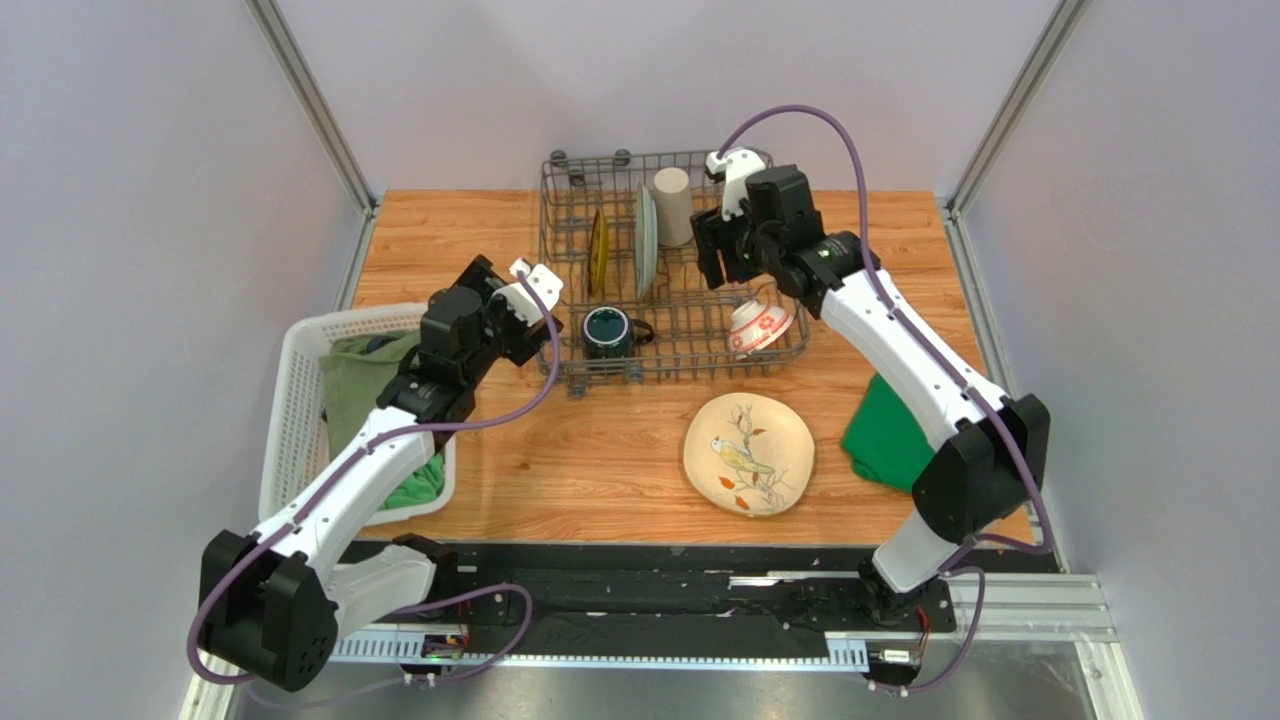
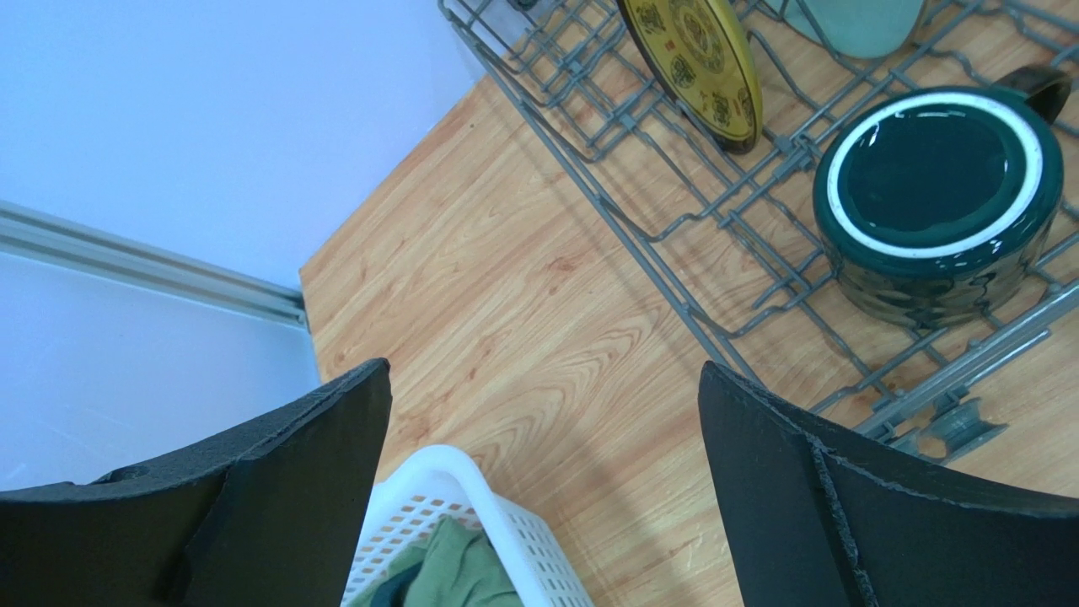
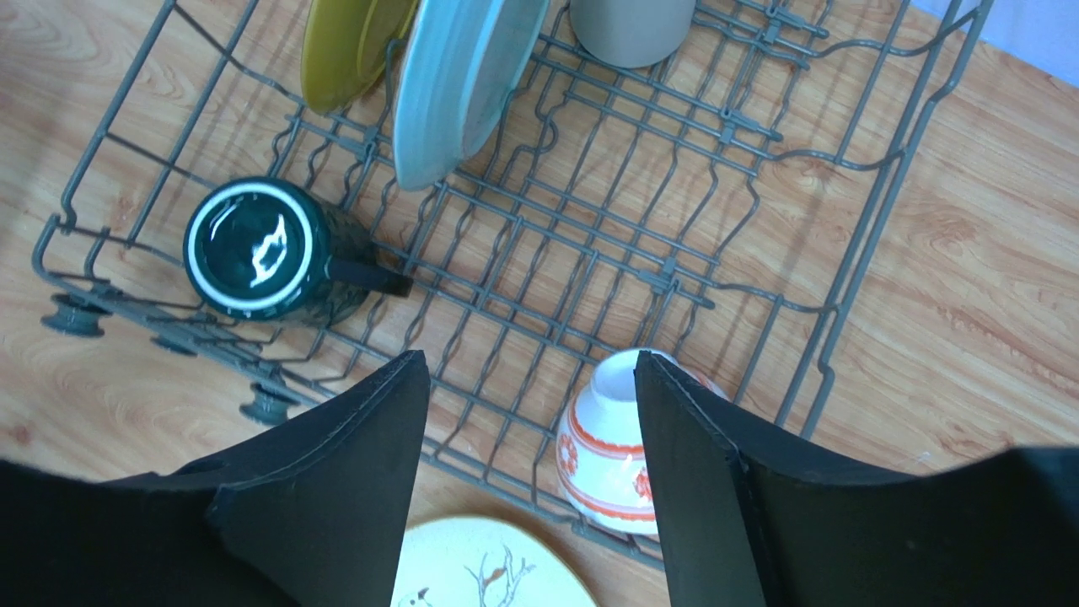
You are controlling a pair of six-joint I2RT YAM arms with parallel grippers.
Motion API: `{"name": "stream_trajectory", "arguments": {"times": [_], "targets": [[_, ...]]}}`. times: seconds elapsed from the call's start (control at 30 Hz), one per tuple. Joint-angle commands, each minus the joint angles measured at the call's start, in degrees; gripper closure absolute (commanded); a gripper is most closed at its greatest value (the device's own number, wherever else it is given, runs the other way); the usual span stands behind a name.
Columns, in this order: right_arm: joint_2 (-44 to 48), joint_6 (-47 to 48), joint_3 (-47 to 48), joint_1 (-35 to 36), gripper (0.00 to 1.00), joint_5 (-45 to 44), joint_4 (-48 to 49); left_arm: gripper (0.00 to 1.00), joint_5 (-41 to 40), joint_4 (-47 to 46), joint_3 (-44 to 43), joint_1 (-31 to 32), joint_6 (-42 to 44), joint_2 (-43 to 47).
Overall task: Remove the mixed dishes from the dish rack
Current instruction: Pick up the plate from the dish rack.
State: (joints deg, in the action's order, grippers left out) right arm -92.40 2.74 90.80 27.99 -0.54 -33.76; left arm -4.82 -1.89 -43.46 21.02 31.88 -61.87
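The dark grey wire dish rack (image 1: 571, 195) stands at the back of the table. In it are a yellow patterned plate (image 1: 598, 249), a pale green plate (image 1: 645, 240), a beige tumbler (image 1: 672, 206), a dark teal mug (image 1: 609, 329) and an upturned red-and-white bowl (image 1: 759, 324). The cream bird plate (image 1: 748, 452) lies flat on the table in front of the rack. My left gripper (image 1: 559, 330) is open and empty, left of the mug (image 2: 937, 196). My right gripper (image 1: 724, 275) is open and empty above the rack, near the bowl (image 3: 608, 455).
A white slatted laundry basket (image 1: 308, 393) with green cloths stands at the left, under my left arm. Another green cloth (image 1: 887, 435) lies at the right, under my right arm. Grey walls enclose the table on three sides.
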Motion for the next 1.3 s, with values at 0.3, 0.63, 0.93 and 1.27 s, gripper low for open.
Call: {"name": "stream_trajectory", "arguments": {"times": [0.3, 0.63, 0.93, 1.27], "targets": [[-16.0, -6.6, 19.1, 6.9, 0.37, -8.9, 1.2, 0.01, -2.8, -3.4, -1.1, -0.1, -7.2, 4.3], [-26.3, -6.8, 26.7, 8.3, 0.38, -15.0, 3.4, 0.01, -4.0, -5.8, 0.7, -0.1, -7.8, 6.5], [-33.2, -5.8, 32.2, 9.0, 0.36, -20.0, 5.0, 0.01, -3.7, -6.3, 1.3, -0.1, -7.4, 6.1], [-39.1, -5.0, 35.3, 8.9, 0.33, -22.5, 7.6, 0.01, -3.6, -6.9, 2.1, -0.1, -7.1, 6.3]]}}
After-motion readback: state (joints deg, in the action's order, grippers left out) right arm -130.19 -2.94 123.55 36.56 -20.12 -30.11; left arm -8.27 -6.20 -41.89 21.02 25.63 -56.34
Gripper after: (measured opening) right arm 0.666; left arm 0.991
